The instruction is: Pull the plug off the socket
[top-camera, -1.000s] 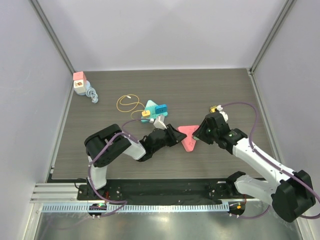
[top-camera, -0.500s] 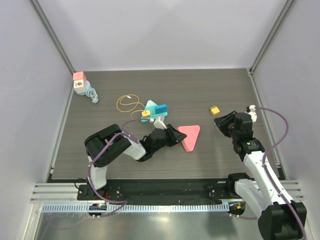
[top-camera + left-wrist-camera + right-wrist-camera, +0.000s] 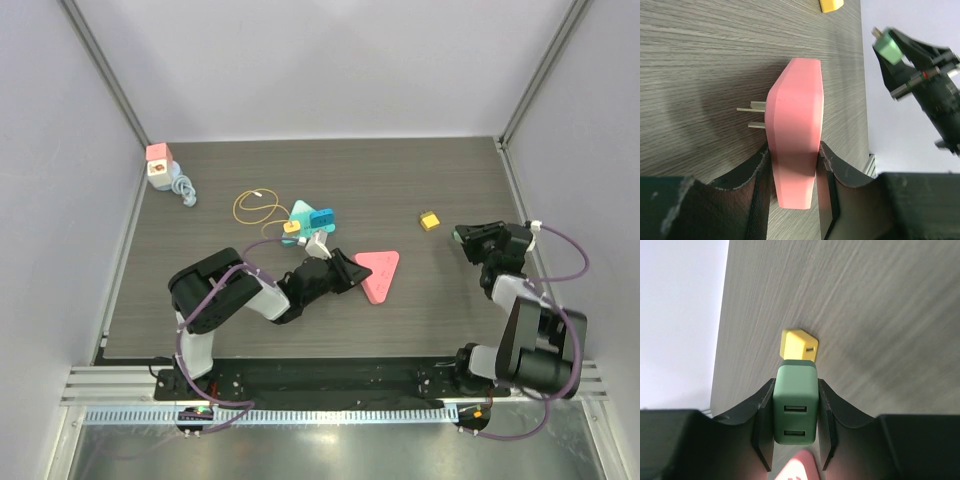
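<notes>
The green plug (image 3: pixel 795 402) was out of the pink socket (image 3: pixel 795 140) and well apart from it, held off the desk (image 3: pixel 420 170) near its right edge. The right fingers (image 3: pixel 763 412) pinched the plug by its two sides, and its face with two slots, one above the other, was turned to the wrist camera. The pink socket, a flat three-cornered block, lay near the middle of the desk. The left fingers (image 3: pixel 761 175) were clamped on its near end, one against each broad face. Three thin metal prongs (image 3: pixel 753 115) stuck out of one face, close above the wood grain.

A small yellow block (image 3: pixel 429 220) sat on the desk just beyond the green plug, on its left, and touched nothing. Behind the left arm, a teal three-cornered socket (image 3: pixel 305 212) carried a blue plug (image 3: pixel 323 217) and an orange plug (image 3: pixel 291 227). A thin yellow cable (image 3: pixel 257 206) lay looped beside it. In the far left corner stood a pink-and-white block (image 3: pixel 160 166) with a pale blue cable (image 3: pixel 185 191) coiled next to it. Between the pink socket and the green plug the desk held only the yellow block, off to the far side.
</notes>
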Controlling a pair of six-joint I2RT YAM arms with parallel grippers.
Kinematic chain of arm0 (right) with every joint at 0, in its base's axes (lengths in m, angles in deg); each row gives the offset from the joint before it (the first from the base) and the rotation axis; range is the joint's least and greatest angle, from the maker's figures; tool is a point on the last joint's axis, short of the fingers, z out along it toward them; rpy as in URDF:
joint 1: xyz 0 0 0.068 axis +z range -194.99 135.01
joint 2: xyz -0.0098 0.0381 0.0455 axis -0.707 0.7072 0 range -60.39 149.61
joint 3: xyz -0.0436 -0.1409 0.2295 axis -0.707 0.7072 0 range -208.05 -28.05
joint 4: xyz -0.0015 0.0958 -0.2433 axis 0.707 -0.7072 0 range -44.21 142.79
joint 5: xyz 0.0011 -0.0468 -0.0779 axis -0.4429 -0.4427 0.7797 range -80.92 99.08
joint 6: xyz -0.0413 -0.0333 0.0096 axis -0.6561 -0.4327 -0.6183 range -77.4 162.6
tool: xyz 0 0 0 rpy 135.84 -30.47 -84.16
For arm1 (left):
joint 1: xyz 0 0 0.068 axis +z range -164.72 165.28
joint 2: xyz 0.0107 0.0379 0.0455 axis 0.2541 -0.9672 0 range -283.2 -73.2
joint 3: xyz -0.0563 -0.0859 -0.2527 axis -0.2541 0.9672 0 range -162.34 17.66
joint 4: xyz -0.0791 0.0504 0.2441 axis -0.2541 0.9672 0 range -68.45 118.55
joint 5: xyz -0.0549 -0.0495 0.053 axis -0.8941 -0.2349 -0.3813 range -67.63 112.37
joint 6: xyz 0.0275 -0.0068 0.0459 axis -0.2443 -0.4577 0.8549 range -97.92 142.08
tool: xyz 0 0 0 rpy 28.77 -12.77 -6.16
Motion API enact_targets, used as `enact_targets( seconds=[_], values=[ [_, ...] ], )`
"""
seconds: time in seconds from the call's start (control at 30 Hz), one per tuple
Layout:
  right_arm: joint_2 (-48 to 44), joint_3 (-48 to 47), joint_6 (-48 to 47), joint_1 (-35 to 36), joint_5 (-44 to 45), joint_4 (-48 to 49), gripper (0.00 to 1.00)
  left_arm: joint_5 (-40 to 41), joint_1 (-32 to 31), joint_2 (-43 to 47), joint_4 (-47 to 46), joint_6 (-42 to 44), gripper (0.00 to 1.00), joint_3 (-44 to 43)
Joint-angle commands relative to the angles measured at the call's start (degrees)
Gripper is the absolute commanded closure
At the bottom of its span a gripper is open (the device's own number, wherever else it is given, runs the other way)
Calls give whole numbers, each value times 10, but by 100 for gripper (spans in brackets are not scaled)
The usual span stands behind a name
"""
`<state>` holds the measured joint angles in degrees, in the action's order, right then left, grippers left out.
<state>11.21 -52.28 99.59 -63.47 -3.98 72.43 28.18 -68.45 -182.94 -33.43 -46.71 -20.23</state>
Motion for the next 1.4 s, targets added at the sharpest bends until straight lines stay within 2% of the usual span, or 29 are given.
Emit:
enact_targets(
  seconds=[0.0,0.17,0.33,0.57,0.77,0.8,0.83,0.87,1.0,1.23,1.27,1.37],
  values=[
    [88,-67,1,-2,-38,127,99,-4,8,-14,29,17,100,14],
    [186,-92,15,-9,-89,260,99,-8,10,-17,14,13,100,20],
    [265,-136,32,-11,-105,286,97,-11,10,-20,14,14,100,17],
    [369,-129,102,-10,-140,444,90,-15,10,-23,11,11,100,15],
    [391,-142,74,-10,-139,408,74,-17,10,-23,11,13,100,13],
    [391,-147,68,-9,-139,397,66,-18,10,-24,11,13,100,13],
    [386,-150,62,-9,-137,383,63,-18,10,-24,11,13,100,12],
    [383,-153,44,-8,-134,342,53,-19,10,-24,11,13,100,12],
    [368,-177,3,3,-122,249,41,-19,10,-26,11,14,100,11],
    [346,-183,-6,12,-108,196,25,-22,9,-25,11,17,100,11],
    [340,-190,-7,13,-109,168,22,-22,9,-25,11,17,100,10],
    [324,-209,-26,22,-100,77,21,-23,8,-24,11,18,100,11]
  ],
)
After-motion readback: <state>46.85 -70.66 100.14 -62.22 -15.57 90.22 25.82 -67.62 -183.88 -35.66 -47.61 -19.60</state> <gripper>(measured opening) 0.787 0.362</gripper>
